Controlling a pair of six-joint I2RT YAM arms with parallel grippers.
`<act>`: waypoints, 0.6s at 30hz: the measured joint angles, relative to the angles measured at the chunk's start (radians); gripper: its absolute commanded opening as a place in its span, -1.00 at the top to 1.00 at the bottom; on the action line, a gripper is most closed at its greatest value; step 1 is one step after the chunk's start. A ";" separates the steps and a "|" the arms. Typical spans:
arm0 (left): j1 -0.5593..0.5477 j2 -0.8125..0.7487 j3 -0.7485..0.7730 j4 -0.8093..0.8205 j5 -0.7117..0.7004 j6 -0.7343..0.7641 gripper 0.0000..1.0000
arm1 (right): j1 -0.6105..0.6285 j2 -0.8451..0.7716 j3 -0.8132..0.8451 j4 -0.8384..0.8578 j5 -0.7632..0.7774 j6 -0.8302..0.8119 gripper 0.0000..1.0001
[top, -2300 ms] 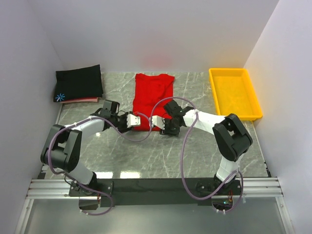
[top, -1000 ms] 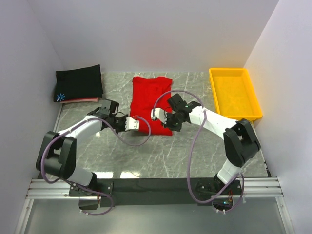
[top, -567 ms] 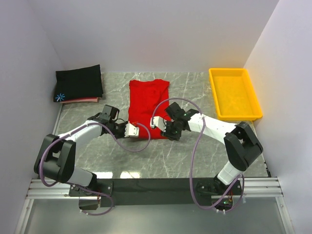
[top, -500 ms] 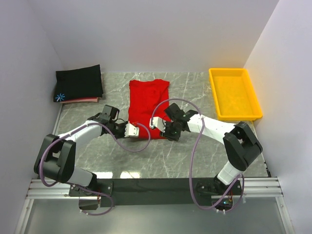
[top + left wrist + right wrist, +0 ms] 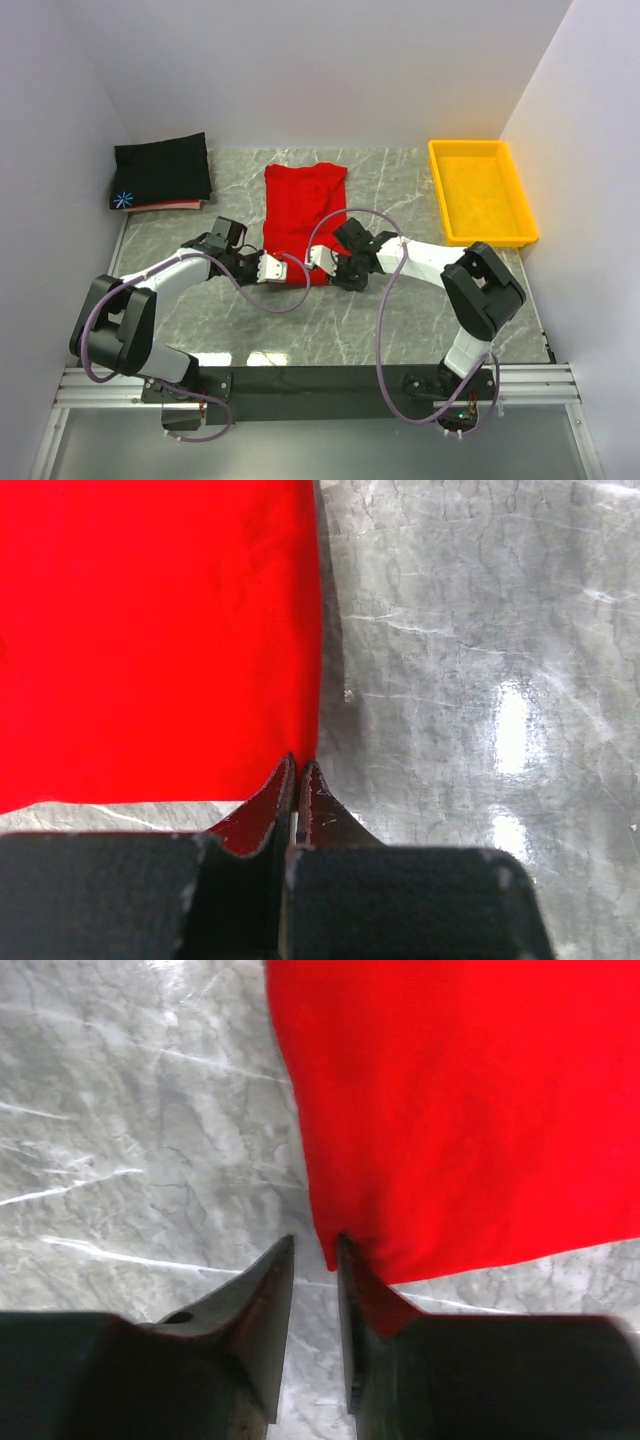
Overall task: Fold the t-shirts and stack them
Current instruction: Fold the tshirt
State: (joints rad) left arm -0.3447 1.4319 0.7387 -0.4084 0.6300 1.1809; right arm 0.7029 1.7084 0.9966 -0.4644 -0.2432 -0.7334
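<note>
Left pincer (image 5: 298, 768) nips red t-shirt (image 5: 303, 205) corner; yellow tray (image 5: 485, 195) well apart

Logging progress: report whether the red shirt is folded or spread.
Folded lengthwise: the red t-shirt lies as a narrow strip, no sleeves showing.

Pincer (image 5: 314, 1245) parted at red t-shirt (image 5: 450, 1110) corner; marble tabletop (image 5: 130, 1110) beneath

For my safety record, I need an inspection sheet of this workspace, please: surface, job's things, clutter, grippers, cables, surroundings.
Surface: grey marble table, glossy.
Job's things: red t-shirt lying at centre; black t-shirt folded on pink t-shirt, far left.
Clutter: yellow tray, far right.
Grippers: left gripper shut on the red t-shirt's near corner; right gripper open at the other.
Cables: purple cables loop off both arms.
Surroundings: white walls on three sides.
</note>
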 measured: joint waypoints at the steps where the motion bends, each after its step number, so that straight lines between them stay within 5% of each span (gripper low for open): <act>1: -0.001 0.000 0.000 0.000 0.000 0.000 0.99 | 0.000 0.005 0.006 -0.001 0.002 0.001 0.73; 4: -0.004 0.000 -0.007 0.005 -0.002 -0.001 0.99 | 0.000 0.030 0.037 -0.003 0.010 0.011 1.00; 18: -0.004 -0.068 -0.022 -0.022 0.000 -0.014 0.99 | 0.000 -0.059 0.041 -0.106 -0.050 0.049 1.00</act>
State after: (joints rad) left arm -0.3489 1.3640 0.7170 -0.4305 0.6304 1.1664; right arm 0.7029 1.6493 1.0374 -0.5705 -0.2932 -0.6846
